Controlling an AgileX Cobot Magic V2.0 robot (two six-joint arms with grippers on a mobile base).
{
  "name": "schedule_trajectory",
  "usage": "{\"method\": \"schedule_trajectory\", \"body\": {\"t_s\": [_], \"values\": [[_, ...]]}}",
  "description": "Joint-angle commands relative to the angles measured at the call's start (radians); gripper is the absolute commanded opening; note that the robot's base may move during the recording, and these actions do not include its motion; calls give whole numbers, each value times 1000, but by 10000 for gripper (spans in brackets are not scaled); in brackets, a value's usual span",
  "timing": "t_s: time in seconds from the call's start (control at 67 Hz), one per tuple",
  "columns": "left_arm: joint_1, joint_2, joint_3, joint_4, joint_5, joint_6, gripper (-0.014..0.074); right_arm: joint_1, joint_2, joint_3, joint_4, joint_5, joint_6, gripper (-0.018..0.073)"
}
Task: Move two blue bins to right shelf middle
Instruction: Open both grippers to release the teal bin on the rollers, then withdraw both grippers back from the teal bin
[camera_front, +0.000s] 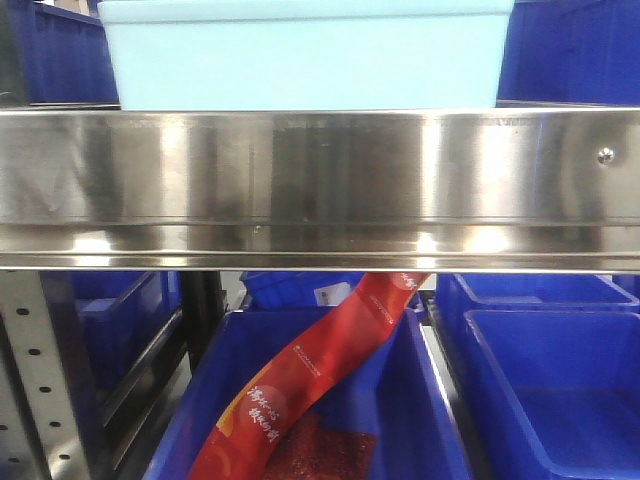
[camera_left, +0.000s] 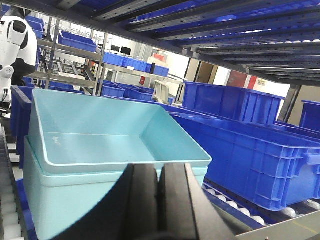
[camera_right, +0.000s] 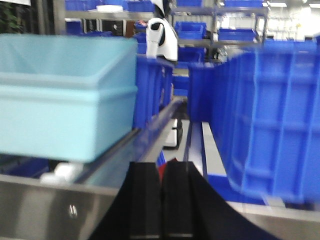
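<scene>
Two pale blue bins stand nested, one inside the other, on the shelf tier. In the left wrist view the upper bin (camera_left: 100, 130) sits in the lower bin (camera_left: 55, 200). In the front view the stack (camera_front: 300, 55) stands just behind the shiny steel front rail (camera_front: 320, 180). My left gripper (camera_left: 160, 167) is shut, its tips right in front of the bins' near wall below the rim. My right gripper (camera_right: 161, 165) is shut and empty, to the right of the bins (camera_right: 60, 100) and over the rail (camera_right: 40, 210); this view is blurred.
Dark blue bins stand to the right of the stack (camera_left: 240, 150), (camera_right: 270, 115). White rollers (camera_left: 225, 202) line the shelf. Below the rail are more dark blue bins (camera_front: 560, 390), a red packet (camera_front: 300, 390) and a perforated upright (camera_front: 40, 390).
</scene>
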Motion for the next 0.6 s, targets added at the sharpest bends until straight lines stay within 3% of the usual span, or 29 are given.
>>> {"method": "schedule_trajectory", "body": {"t_s": [0.0, 0.179, 0.582], "values": [[-5, -5, 0, 0, -17, 4, -111, -21, -51, 54, 23, -44, -9, -167], [-5, -5, 0, 0, -17, 4, -111, -31, -155, 105, 25, -12, -9, -167], [-5, -5, 0, 0, -17, 4, -111, -89, -156, 105, 25, 38, -9, -167]]}}
